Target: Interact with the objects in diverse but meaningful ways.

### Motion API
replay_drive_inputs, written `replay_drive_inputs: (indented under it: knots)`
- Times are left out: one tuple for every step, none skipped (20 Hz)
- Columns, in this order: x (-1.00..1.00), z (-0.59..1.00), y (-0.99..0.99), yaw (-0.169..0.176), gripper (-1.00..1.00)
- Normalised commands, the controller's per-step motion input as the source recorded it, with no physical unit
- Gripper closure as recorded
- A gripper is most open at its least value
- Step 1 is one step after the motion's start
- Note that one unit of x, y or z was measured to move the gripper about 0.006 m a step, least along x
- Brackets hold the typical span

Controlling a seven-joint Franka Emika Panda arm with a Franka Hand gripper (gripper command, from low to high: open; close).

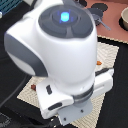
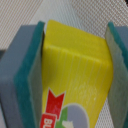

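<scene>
In the wrist view the yellow printed carton (image 2: 75,65) stands between my gripper's (image 2: 75,75) two teal-edged pads. One pad (image 2: 31,75) and the other pad (image 2: 117,65) both lie against the carton's sides. The carton shows a red and blue print at its lower end. A woven mat (image 2: 60,10) lies under it. In the exterior view my arm's white body (image 1: 60,45) hides the fingers and the carton. The fish and bread loaf are out of view.
A woven beige placemat (image 1: 107,55) lies on a dark table under the arm. Small orange bits (image 1: 100,63) rest on it. At the back on a reddish surface are a dark grey pot (image 1: 99,9) and a pale bowl (image 1: 124,17).
</scene>
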Motion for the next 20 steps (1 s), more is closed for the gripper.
replay_drive_inputs:
  knots:
    - [0.51, -0.22, -0.09, -0.047, -1.00]
    - [0.53, -0.14, 0.00, -0.040, -1.00]
    - [0.54, 0.00, 0.01, -0.034, -1.00]
    - [0.52, 0.17, 0.06, -0.032, -1.00]
    - [0.47, 0.40, 0.09, -0.040, -1.00]
    - [0.41, 0.73, 0.07, -0.032, -1.00]
    - [0.31, 0.91, 0.10, -0.024, -1.00]
    - [0.26, 0.98, 0.11, -0.004, -1.00]
    - [0.15, 1.00, 0.16, -0.003, -1.00]
    - [0.05, 1.00, 0.16, 0.000, -1.00]
    - [0.00, 1.00, 0.19, 0.000, -1.00]
    - [-0.01, 1.00, 0.26, 0.000, -1.00]
    - [-0.06, 1.00, 0.27, 0.000, -1.00]
    - [-0.14, 1.00, 0.28, 0.000, -1.00]
    - [-0.21, 1.00, 0.26, 0.000, -1.00]
    - [-0.26, 1.00, 0.28, 0.000, -1.00]
    - [-0.32, 0.86, 0.31, 0.012, -1.00]
    - [-0.47, 0.62, 0.38, 0.047, -1.00]
    - [-0.48, 0.46, 0.47, 0.066, -1.00]
    - [-0.64, 0.22, 0.51, 0.095, -1.00]
